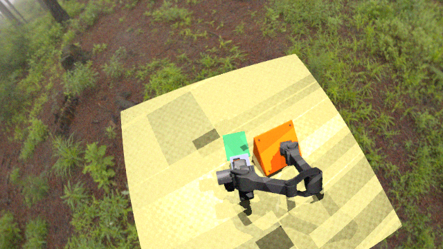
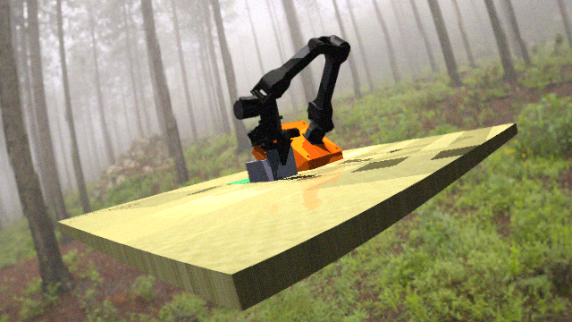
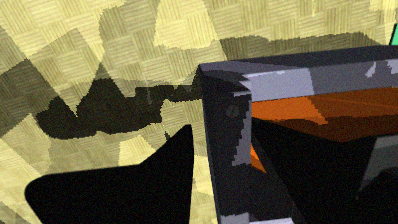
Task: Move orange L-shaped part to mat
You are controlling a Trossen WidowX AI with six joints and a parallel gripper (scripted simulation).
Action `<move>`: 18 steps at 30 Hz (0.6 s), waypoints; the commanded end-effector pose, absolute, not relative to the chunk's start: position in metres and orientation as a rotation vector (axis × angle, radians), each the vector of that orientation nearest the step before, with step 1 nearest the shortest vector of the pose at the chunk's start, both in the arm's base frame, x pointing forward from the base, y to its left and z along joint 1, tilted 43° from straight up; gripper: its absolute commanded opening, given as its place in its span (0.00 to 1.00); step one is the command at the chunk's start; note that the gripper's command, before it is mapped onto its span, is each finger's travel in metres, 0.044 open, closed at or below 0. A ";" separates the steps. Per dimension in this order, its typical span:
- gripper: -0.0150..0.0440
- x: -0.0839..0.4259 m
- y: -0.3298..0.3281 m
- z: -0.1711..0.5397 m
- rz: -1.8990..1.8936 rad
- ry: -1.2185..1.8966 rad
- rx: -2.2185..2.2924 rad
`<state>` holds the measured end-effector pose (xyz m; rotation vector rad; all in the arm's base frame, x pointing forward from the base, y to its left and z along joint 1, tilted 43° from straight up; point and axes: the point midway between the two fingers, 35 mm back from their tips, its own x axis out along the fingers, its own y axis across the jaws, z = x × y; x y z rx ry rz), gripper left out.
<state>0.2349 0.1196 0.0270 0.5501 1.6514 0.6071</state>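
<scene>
Orange showed through the grey frame in the wrist view: the L-shaped part [image 3: 320, 107] lay inside the pocket of the grey tray [image 3: 280, 80], filling the right half of that frame, with its long axis running roughly left to right toward the right edge. The gripper [image 3: 220, 165] hung close above the tray's left wall, one dark finger [image 3: 125, 185] outside the wall over the table [image 3: 75, 40] and the other over the pocket, so the part lay just right of and below the jaws. The jaws stood partly open, about half their range, and held nothing.

In the top view the tray [image 1: 239, 159] was mostly hidden under the wrist at centre frame, touching or just beside the green mat [image 1: 235, 143] above it. Whether the part had begun to tip I could not tell.

The tray looked blocky and matt, the part flat-faced and smooth, the table a pale woven-looking yellow. The press on the L-shaped end seemed to be the step in hand.
</scene>
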 end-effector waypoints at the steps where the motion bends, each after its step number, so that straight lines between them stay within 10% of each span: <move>1: 0.56 0.232 0.120 0.025 0.602 1.662 0.555; 18: 0.56 0.235 0.120 0.029 0.606 1.654 0.551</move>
